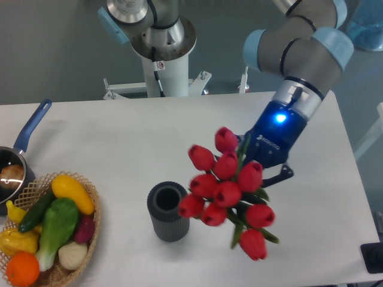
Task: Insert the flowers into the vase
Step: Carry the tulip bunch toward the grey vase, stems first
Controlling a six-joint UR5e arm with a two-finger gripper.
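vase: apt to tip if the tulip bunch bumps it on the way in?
Probably somewhat. The vase stands upright and free on the table, taller than wide, so a sideways knock could tip it. The flowers in the claw spread wider than its opening, so contact with the rim seems likely.

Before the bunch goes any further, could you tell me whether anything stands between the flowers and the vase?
Nothing visible does. The gripper holds the flowers just right of the vase, their leftmost buds near its rim, and the opening looks empty. The wicker basket of vegetables and the pan sit well off to the left.
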